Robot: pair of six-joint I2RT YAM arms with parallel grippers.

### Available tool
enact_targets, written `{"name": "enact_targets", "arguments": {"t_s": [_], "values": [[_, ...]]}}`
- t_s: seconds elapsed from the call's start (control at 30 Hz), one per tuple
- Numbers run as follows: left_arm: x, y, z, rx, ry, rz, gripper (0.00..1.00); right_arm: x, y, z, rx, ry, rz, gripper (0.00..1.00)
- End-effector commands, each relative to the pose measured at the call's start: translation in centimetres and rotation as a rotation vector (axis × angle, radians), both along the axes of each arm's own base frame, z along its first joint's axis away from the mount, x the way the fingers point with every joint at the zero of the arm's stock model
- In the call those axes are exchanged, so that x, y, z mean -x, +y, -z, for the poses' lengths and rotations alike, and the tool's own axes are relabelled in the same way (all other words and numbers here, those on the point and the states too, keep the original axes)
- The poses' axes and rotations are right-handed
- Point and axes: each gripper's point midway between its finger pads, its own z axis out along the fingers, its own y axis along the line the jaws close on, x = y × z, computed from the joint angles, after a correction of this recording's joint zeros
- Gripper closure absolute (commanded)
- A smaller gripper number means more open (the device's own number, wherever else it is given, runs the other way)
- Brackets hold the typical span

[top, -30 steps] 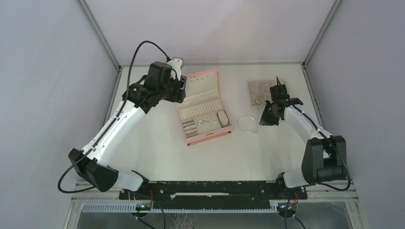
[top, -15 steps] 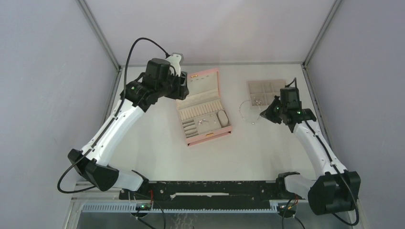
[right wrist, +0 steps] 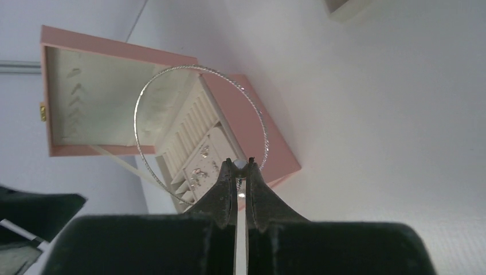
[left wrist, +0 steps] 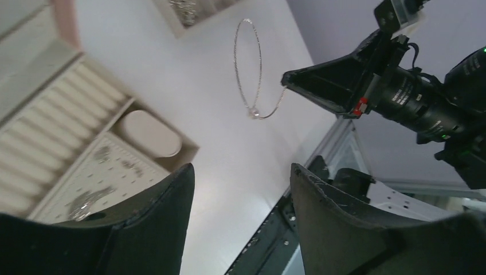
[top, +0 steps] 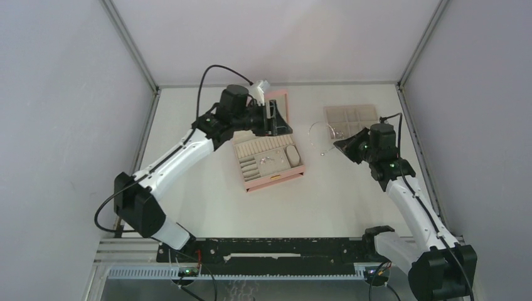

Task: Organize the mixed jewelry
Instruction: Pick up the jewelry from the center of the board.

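A thin silver chain necklace (right wrist: 150, 91) hangs as a loop in the air between the pink box (top: 271, 178) and the beige tray (top: 351, 116). My right gripper (right wrist: 240, 166) is shut on the end of its chain, and in the top view the right gripper (top: 339, 144) sits right of the loop (top: 317, 126). Small silver earring bits (right wrist: 199, 172) lie on the box's dotted pad (left wrist: 109, 175). My left gripper (left wrist: 242, 172) stands open and empty above the box, by its raised lid (top: 276, 100). From there the necklace (left wrist: 247, 69) shows ahead.
The pink box lies open, with ring rolls (left wrist: 69, 114) and an oval cushion (left wrist: 150, 133) inside. More silver bits sit in the beige tray (left wrist: 192, 8) at the back right. Grey walls close in the white table (top: 207, 182) on three sides.
The right gripper has lifted the necklace off the table, so the loop now hangs in the air. The left arm has swung right over the box lid, and its jaws have opened wider.
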Motion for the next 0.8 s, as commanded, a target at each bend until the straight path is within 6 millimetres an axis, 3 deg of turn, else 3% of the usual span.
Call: {"name": "enact_targets", "arguments": {"t_s": [0.0,0.23,0.47,0.67,0.77], "values": [[0.0,-4.1,-3.4,0.201,0.009,0.094,0.33,-1.3,2.1,-3.9,-0.104,-0.138,-0.022,1.0],[0.2,-6.9,-1.6,0.186,0.055,0.132,0.32,-0.9,2.6,-5.1,-0.148,-0.186,-0.033,1.0],[-0.2,-8.4,0.1,0.217,0.133,0.136,0.37,-0.7,2.8,-5.2,-0.159,-0.188,-0.047,1.0],[-0.4,-9.4,0.5,0.249,0.163,0.145,0.48,-0.7,3.1,-5.2,-0.171,-0.188,-0.061,1.0],[-0.4,-9.7,0.4,0.262,0.172,0.151,0.58,-0.7,3.2,-5.2,-0.17,-0.186,-0.064,1.0]]}}
